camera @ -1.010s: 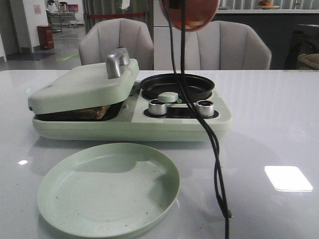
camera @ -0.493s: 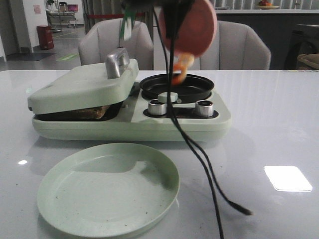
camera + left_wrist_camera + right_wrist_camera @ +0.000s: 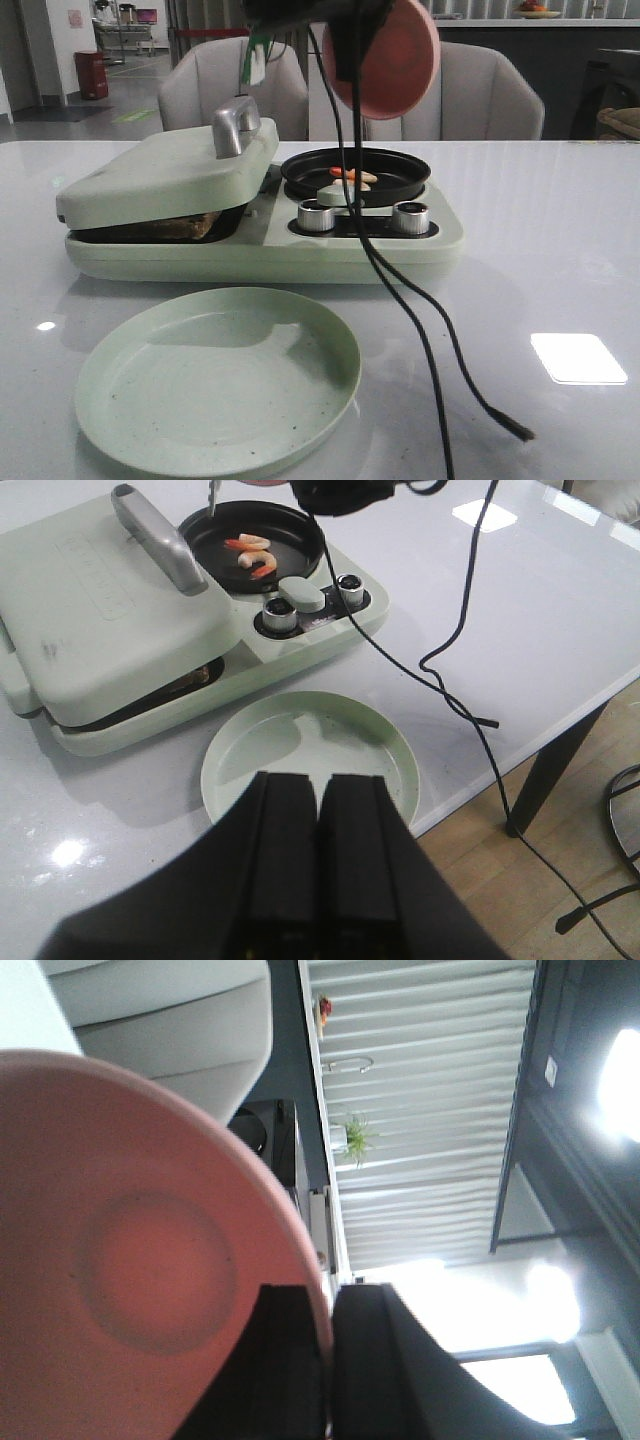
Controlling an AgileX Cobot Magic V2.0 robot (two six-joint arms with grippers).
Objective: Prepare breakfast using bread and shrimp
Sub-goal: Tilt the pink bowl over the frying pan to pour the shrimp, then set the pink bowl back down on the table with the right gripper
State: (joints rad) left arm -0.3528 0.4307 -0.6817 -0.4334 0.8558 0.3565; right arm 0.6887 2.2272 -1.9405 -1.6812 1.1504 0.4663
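Lying in the round black pan [image 3: 355,175], shrimp [image 3: 354,176] sit directly below the right gripper [image 3: 325,1360], which pinches the tipped pink bowl [image 3: 383,55] by its rim. Bread [image 3: 190,226] stays under the green lid [image 3: 170,168]. Left gripper [image 3: 318,865] closed, empty, above the plate [image 3: 310,750].

Front view: low, level with the table [image 3: 560,250], facing forward at the green cooker [image 3: 260,250] close by, plate [image 3: 218,378] nearest, chairs beyond. Left wrist view: high, looking steeply down past its own fingers [image 3: 285,850] over the same cooker [image 3: 110,610], plate [image 3: 310,760], round black pan [image 3: 255,545] and table edge, floor visible. Right wrist view: tipped upward, filled by the pink bowl [image 3: 130,1260] very near, ceiling and a chair behind. Front and left wrist views share cooker, pan, plate; the bowl [image 3: 385,55] appears in front and right wrist views.
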